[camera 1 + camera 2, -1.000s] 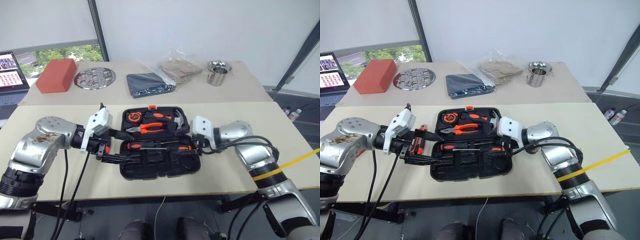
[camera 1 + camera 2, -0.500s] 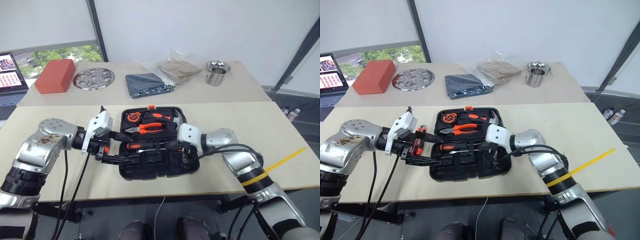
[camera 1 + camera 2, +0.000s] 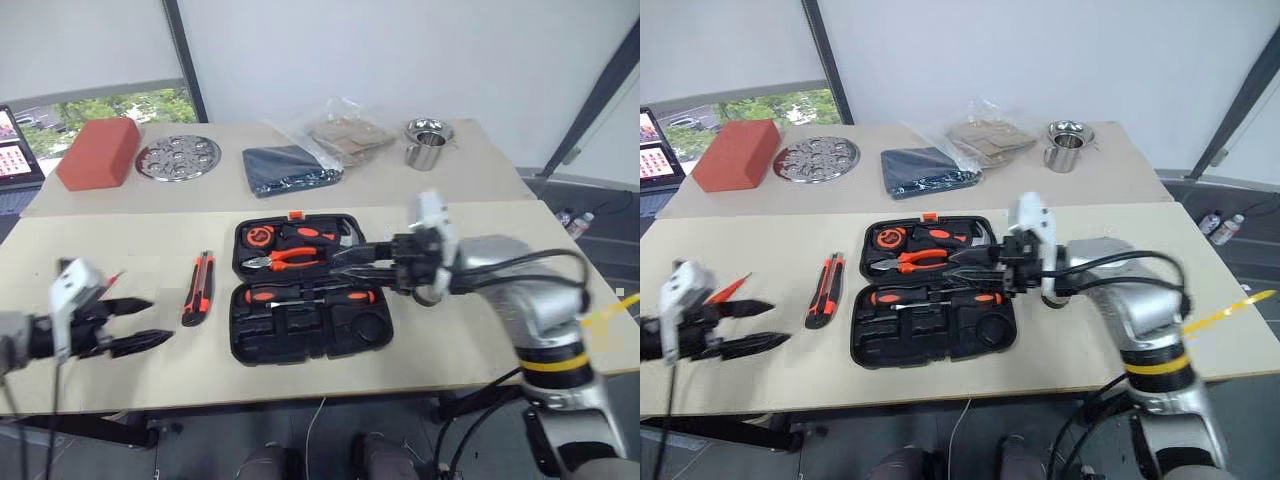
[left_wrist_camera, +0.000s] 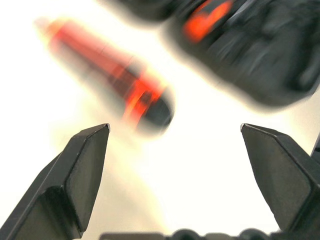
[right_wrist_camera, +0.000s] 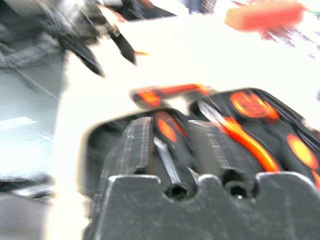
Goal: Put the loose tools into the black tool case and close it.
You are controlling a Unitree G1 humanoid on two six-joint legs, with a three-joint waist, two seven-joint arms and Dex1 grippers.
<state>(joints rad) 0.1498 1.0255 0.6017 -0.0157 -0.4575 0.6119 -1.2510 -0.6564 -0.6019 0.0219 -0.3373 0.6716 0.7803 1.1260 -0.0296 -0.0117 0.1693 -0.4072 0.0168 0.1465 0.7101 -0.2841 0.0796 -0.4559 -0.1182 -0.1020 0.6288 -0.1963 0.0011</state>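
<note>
Spanning the foreground, two beige tables (image 3: 480, 310) abut.

The left gripper (image 3: 140, 322) is wide open, far out left. The right gripper (image 3: 345, 268) points left, fingers a little apart.

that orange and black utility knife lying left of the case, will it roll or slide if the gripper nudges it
The utility knife looks flat-sided and lies flat on the table, so it would probably slide or pivot, not roll. It looks rigid, likely lifting as one stiff piece. Being long and narrow, an end push would likely spin it.
</note>
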